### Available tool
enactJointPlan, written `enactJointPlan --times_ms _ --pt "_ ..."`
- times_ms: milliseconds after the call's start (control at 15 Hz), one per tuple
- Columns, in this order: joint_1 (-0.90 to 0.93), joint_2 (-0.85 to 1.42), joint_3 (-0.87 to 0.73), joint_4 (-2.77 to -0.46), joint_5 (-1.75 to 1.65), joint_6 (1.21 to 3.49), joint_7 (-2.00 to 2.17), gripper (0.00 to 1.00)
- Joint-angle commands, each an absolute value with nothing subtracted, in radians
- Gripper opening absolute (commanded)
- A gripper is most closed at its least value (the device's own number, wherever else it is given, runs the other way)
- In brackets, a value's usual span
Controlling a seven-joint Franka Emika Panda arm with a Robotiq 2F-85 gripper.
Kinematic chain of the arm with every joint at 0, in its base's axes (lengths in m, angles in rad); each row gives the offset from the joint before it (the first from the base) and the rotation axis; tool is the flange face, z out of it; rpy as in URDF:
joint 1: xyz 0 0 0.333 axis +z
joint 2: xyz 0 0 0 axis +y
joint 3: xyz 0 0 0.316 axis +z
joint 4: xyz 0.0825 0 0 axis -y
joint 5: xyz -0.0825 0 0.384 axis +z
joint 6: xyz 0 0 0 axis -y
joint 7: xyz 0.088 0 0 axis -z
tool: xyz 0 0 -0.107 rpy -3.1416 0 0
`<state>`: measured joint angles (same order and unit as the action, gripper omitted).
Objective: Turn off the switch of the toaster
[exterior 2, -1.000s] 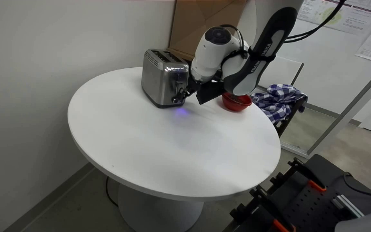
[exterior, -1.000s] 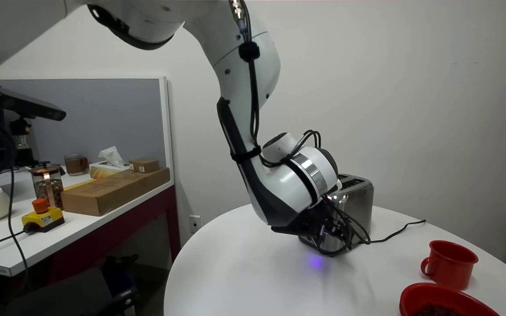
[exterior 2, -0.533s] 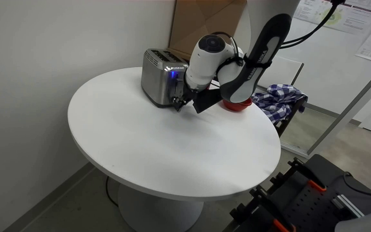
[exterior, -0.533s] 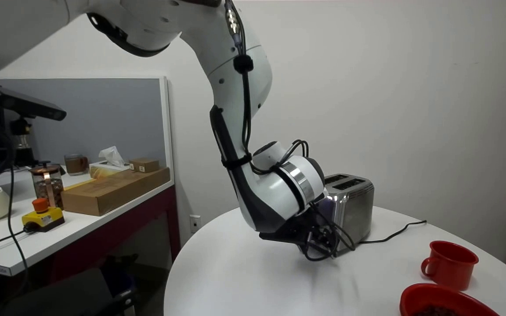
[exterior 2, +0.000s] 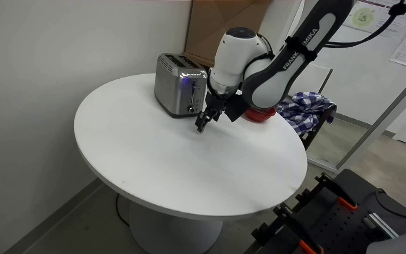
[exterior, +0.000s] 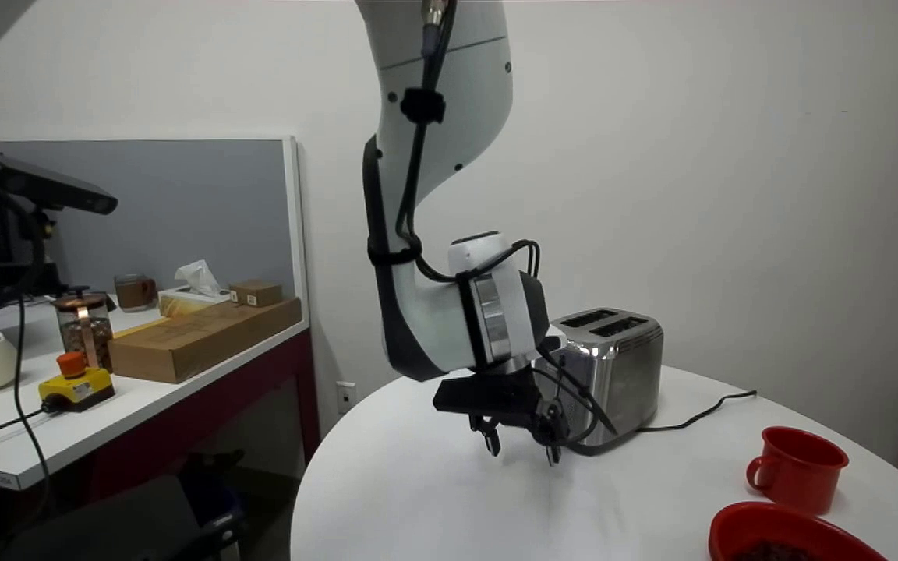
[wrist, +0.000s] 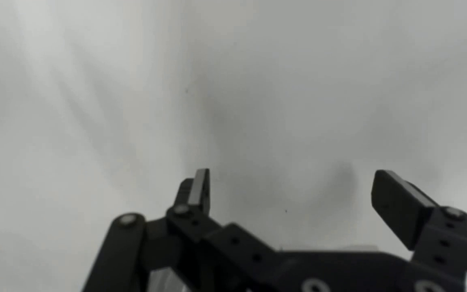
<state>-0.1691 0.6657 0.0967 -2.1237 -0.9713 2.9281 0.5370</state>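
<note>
The toaster [exterior: 628,382] stands upright on the white table, with shiny steel sides and dark slots on top. In an exterior view its front [exterior 2: 184,95] shows a lever slot [exterior 2: 193,93], a small blue light [exterior 2: 185,80] and a round dark knob [exterior 2: 191,109] low down. My gripper [exterior: 522,449] points down just in front of the toaster, a little above the table. It stands apart from the knob in an exterior view [exterior 2: 208,122]. In the wrist view the gripper [wrist: 293,182] is open, with only bare table between its fingers. The knob's setting is too small to read.
A red cup [exterior: 800,471] and a red bowl [exterior: 796,530] stand on the table [exterior 2: 160,158] to one side. The toaster's black cord [exterior: 702,413] runs across the table. A wall [exterior: 730,195] and a cardboard sheet [exterior 2: 224,28] rise behind the toaster.
My gripper has backed away from the toaster's knob and tilted to point down at the table. The knob now shows uncovered. The blue glow on the table is gone; blue shows on the toaster's front.
</note>
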Motion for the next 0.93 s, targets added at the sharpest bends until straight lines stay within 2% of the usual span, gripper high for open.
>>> enactJointPlan --times_ms 0,67,133,533,867 --pt "-0.302 0.57 0.256 -2.16 -0.806 2.798 0.351 1.0" --pt "-0.328 0.551 0.294 -2.151 -0.756 2.762 0.326 1.0" --pt "-0.269 0.526 0.247 -2.148 -0.632 2.762 0.257 1.0" --pt "-0.169 0.415 0.209 -2.048 -0.182 2.603 0.028 1.0" --pt "-0.083 0.357 0.139 -1.941 -0.087 2.387 -0.05 1.0"
